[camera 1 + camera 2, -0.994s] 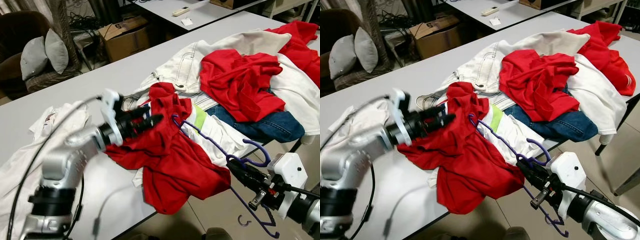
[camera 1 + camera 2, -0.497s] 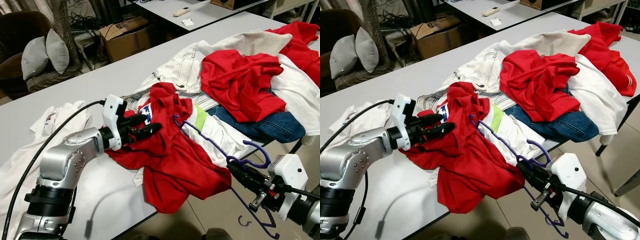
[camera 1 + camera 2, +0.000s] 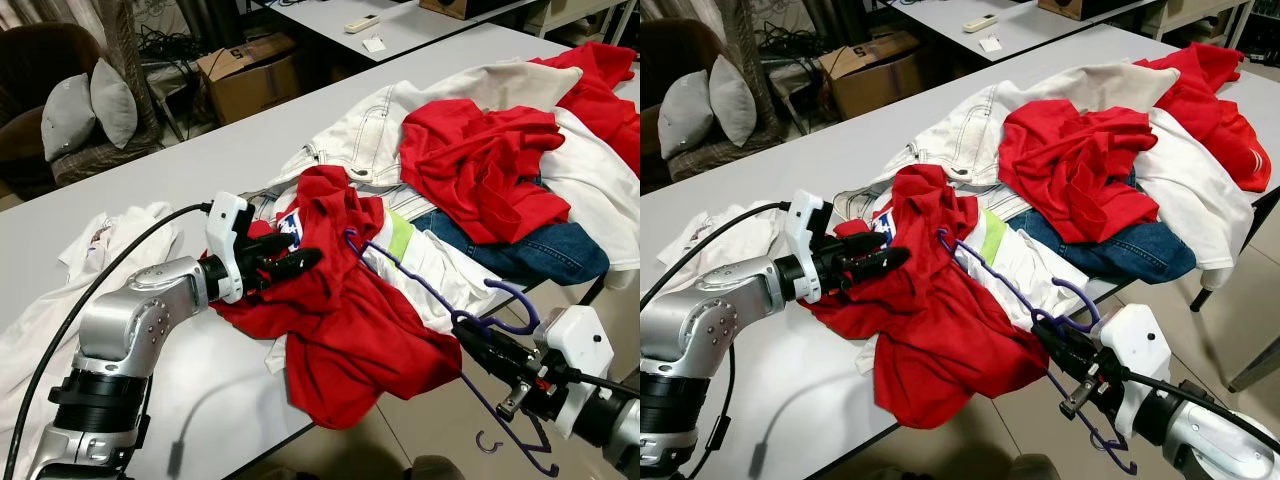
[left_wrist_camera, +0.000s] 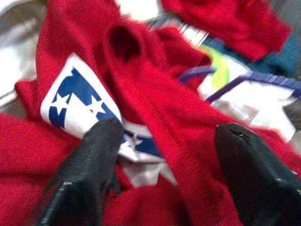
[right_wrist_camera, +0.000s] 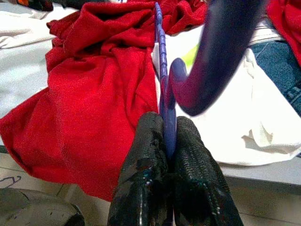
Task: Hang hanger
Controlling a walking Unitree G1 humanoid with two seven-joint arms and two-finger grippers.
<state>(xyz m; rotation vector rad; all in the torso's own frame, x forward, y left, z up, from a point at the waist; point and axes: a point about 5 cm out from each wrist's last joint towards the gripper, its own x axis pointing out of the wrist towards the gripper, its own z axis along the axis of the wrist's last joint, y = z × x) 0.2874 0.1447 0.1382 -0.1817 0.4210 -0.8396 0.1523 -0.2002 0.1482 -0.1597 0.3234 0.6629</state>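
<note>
A purple plastic hanger (image 3: pixel 420 285) reaches from the table's front edge into a red shirt (image 3: pixel 340 320) that hangs partly over that edge. My right gripper (image 3: pixel 478 343) is shut on the hanger just below its hook (image 5: pixel 211 56), off the table's front. The hanger's lower bar (image 5: pixel 161 52) runs under the red cloth. My left gripper (image 3: pixel 295 262) is open at the shirt's collar, with fingers (image 4: pixel 94 155) on either side of a fold that carries a white and blue starred label (image 4: pixel 84 101).
A heap of clothes covers the grey table (image 3: pixel 200 160): white jeans (image 3: pixel 370 125), a second red shirt (image 3: pixel 480 160), blue denim (image 3: pixel 550 255). A white garment (image 3: pixel 110 240) lies at the left. A cardboard box (image 3: pixel 250 75) and cushioned chair (image 3: pixel 70 110) stand behind.
My left gripper has come down and settled at the red shirt's collar, exposing the white and blue label. The right gripper and hanger have barely moved.
</note>
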